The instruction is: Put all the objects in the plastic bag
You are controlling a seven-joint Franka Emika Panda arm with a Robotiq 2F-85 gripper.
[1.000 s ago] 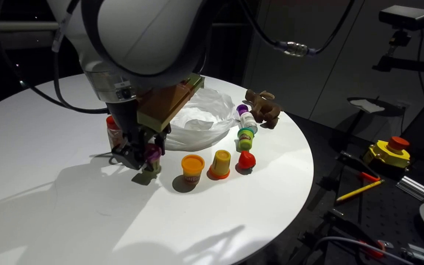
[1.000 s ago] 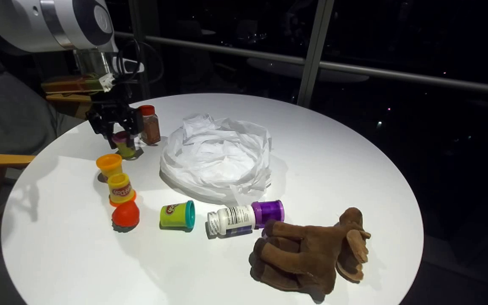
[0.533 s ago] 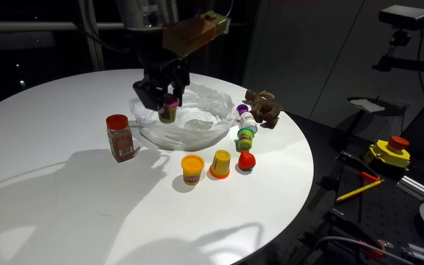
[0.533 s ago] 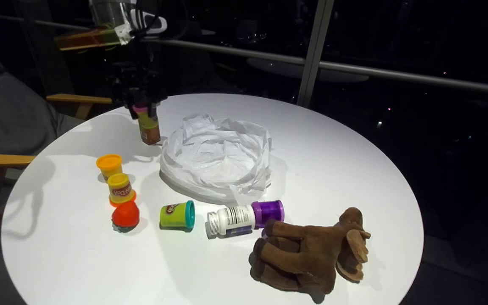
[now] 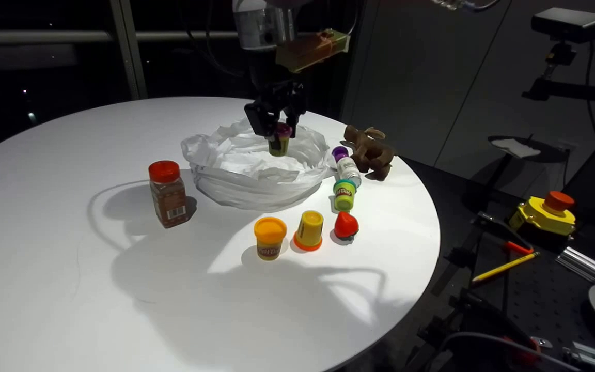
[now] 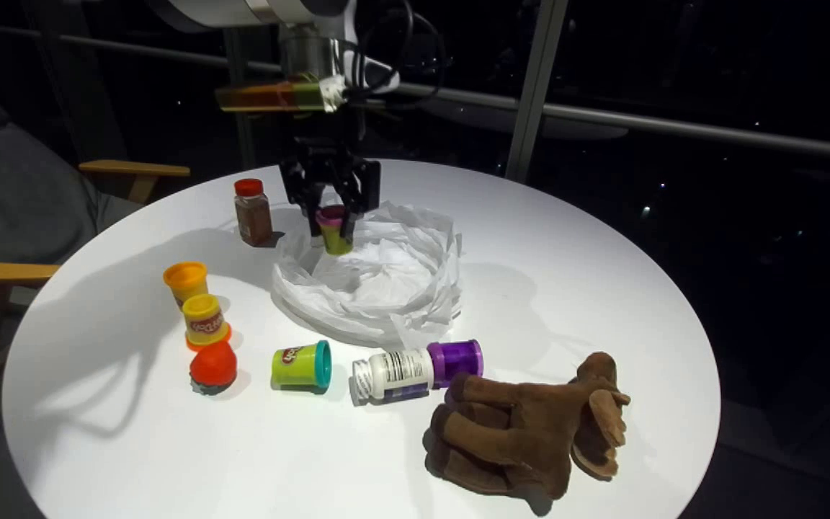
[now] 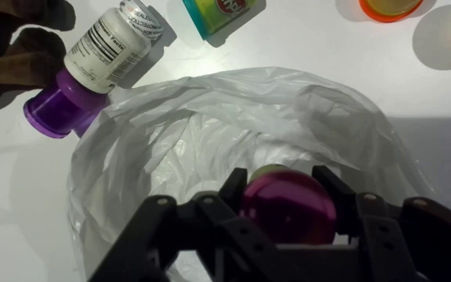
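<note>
Pincer [image 6: 332, 225] moved over bag [image 6: 393, 317]; white table [image 6: 566, 288], dark room [image 5: 421, 93].

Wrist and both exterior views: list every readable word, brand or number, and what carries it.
"Play-Doh": green tub
"Play-Doh", upside down: yellow tub
"Play-Doh", partly: orange tub
"...ment Facts": white bottle
"SEALE...", "...TECTION": bottle's cap
Numbers: none legible
Too small or blurred: bottle's fine print, red-lidded jar, held tub

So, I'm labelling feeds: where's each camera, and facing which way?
Exterior view: nearest the upright orange-lidded tub, looking down at the bag; arm, claw visible.
Exterior view: nearest the plush toy, looking down at the bag; arm, claw visible.
Wrist view: arm-mounted, looking down into the bag; only claw visible.
Both exterior views share the red-capped jar.
</note>
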